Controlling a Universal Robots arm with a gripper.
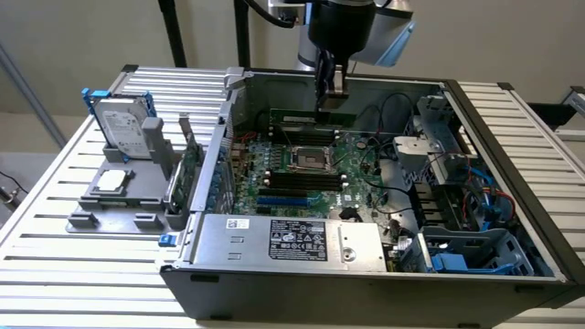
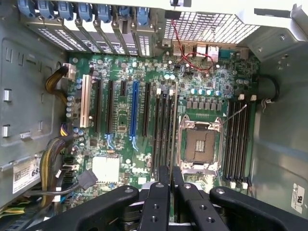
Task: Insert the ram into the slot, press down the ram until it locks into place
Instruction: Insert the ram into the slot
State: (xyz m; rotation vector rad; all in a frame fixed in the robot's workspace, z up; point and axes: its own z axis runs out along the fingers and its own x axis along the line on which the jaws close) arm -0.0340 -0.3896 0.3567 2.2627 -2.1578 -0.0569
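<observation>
The gripper (image 2: 169, 179) has its black fingers pressed close together on the ram (image 1: 306, 118). They pinch the stick's two flat faces at its upper edge, a little off the middle of its length.

I judge the ram light and stiff but thin, so it should carry easily yet take twisting badly. Its smooth faces could slide in the pads under a hard downward push. The chips and the contact edge are the fragile parts, so the upper edge and bare board are the sound places to grip.

In the exterior view it is a long, narrow green board with darker parts along its face. The wrist view has it edge-on, as a thin pale line.

It hangs level above the motherboard (image 2: 154, 67), apart from it as far as I can tell. It lines up over the bank of black memory slots (image 2: 161, 134) between the blue expansion slot (image 2: 134, 110) and the processor socket (image 2: 199, 144), over the slot nearest the socket. These slots look empty.

Beyond the socket, toward the far wall of the computer case (image 1: 366, 301), lies a second bank of slots (image 2: 237, 139), which also looks empty.
</observation>
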